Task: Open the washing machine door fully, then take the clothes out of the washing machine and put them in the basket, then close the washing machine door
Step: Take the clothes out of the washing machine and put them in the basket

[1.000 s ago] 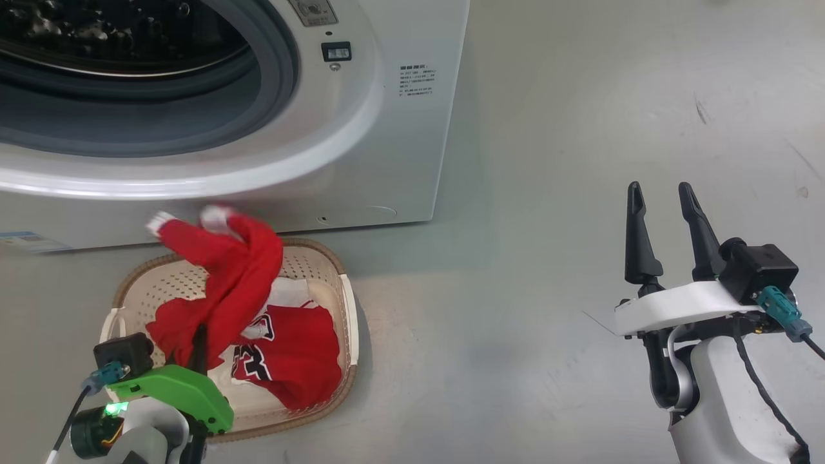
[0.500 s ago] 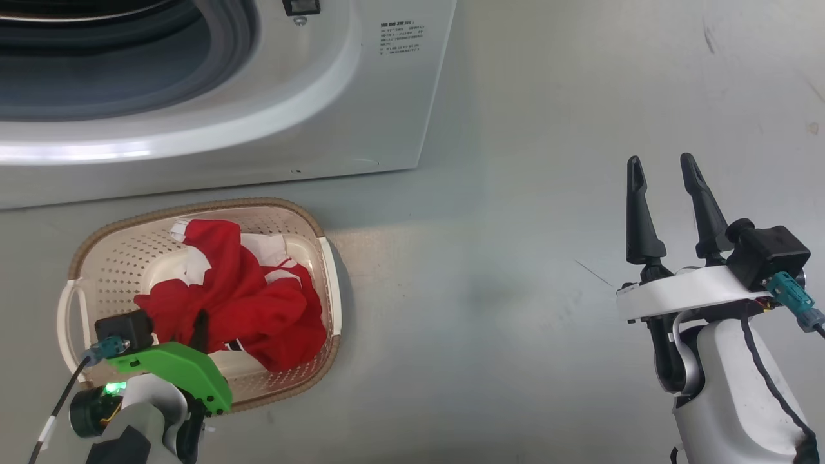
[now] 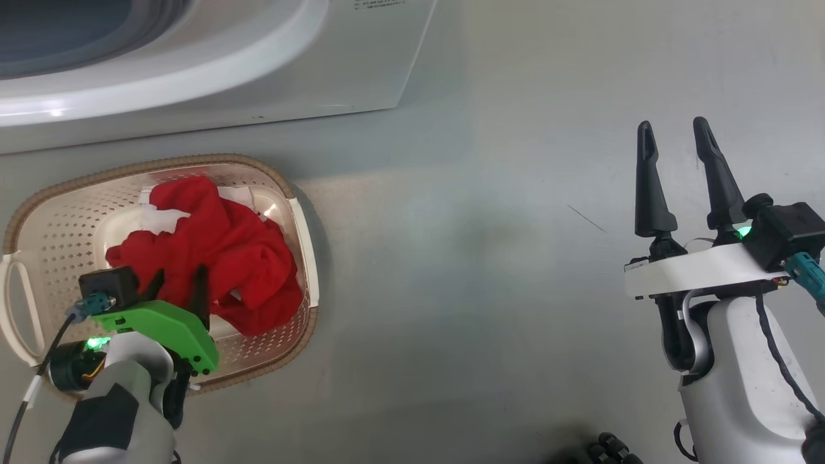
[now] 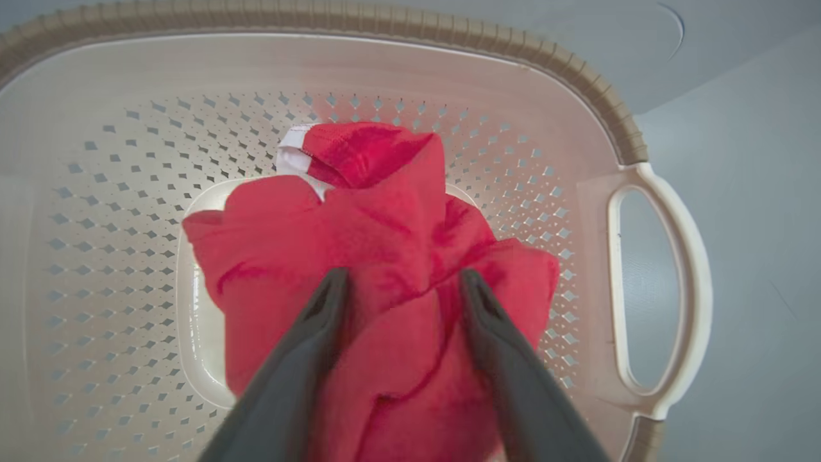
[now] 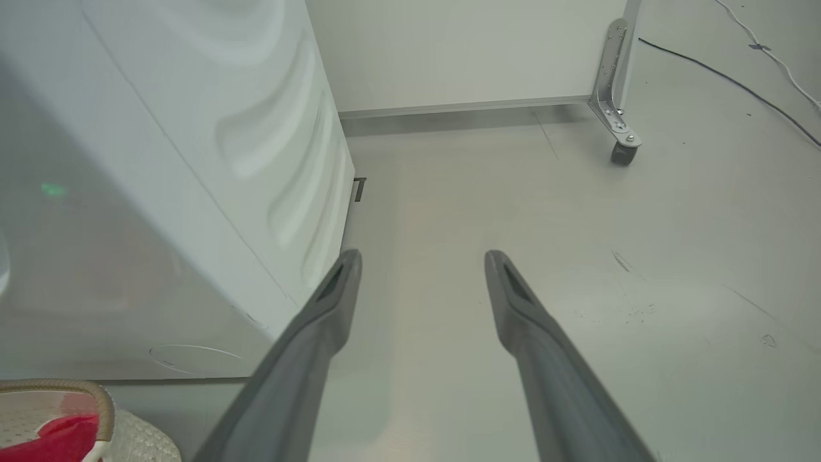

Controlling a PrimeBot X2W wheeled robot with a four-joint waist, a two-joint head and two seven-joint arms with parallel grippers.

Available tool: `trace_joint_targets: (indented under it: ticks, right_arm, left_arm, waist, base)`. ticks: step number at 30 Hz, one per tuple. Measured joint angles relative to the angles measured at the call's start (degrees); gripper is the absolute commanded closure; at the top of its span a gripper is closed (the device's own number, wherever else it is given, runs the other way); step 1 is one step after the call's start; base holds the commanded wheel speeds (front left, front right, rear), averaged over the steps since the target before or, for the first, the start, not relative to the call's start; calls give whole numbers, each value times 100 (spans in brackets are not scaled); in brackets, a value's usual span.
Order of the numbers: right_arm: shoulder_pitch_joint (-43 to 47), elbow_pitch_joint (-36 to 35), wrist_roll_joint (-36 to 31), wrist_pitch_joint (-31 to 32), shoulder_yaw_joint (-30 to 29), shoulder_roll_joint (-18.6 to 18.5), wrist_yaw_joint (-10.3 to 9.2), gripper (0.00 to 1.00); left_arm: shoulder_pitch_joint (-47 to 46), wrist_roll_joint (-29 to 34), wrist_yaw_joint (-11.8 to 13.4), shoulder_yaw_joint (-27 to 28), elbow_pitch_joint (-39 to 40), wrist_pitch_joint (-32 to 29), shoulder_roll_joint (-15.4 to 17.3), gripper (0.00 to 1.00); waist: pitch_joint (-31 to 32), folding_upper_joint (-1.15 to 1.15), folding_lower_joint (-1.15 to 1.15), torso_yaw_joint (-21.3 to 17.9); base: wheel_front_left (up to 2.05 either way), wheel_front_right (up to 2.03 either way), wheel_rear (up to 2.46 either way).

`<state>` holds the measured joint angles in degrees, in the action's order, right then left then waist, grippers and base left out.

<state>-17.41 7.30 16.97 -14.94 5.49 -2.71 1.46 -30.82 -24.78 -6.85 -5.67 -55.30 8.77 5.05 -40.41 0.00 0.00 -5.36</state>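
Observation:
The cream basket [image 3: 193, 158] [image 4: 577, 64] stands on the floor in front of the white washing machine [image 3: 193, 71] [image 5: 160, 160]. The red and white clothes [image 3: 238, 258] [image 4: 385, 212] lie heaped inside it. My left gripper [image 3: 177, 283] [image 4: 403, 277] is down in the basket, open, its fingers resting on the heap with a red fold between them. Far to the right my right gripper [image 3: 673, 129] [image 5: 421, 256] hangs open and empty over bare floor. A corner of the basket [image 5: 96, 391] shows low in the right wrist view. The washing machine door is out of view.
Grey floor [image 3: 451, 258] spreads wide between the basket and my right arm. Behind the machine's side stands a white panel on a metal caster leg [image 5: 619, 151]. A dark cable [image 5: 725, 77] runs across the floor at the back.
The head camera has tilted down, so the machine slid up the picture. The red garment that hung from my left gripper above the basket now lies in it, and the left jaws have opened.

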Motion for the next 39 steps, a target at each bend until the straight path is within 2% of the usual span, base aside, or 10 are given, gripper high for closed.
trace_joint_targets:
  ticks: [8, 23, 27, 33, 39]
  right_arm:
    - [-41, 57, 1, 1, -88, -1, 1, 0]
    - [-86, 388, 55, 0, -164, -2, 100, 0]
    - [-53, 490, 57, 0, -179, -2, 101, 0]
    - [165, 622, -11, 1, -209, 0, 152, 0]
    - [292, 688, -83, 1, -214, 0, 169, 0]
  left_arm:
    - [-54, 93, 0, -38, -353, 212, -32, 0]
    - [73, 218, -1, -135, -253, 553, -108, 0]
    - [171, 219, -1, -107, 67, 567, -114, 0]
    - [253, 224, -2, 286, 1305, 566, -114, 0]
    - [665, 368, -2, 449, 2067, 566, -115, 0]
  waist:
    - [32, 0, 0, 9]
    - [860, 0, 0, 239]
    - [1150, 0, 0, 304]
    - [1603, 0, 0, 393]
    - [2050, 0, 0, 460]
  base:
    - [0, 0, 0]
    - [0, 0, 0]
    - [0, 0, 0]
    - [0, 0, 0]
    - [0, 0, 0]
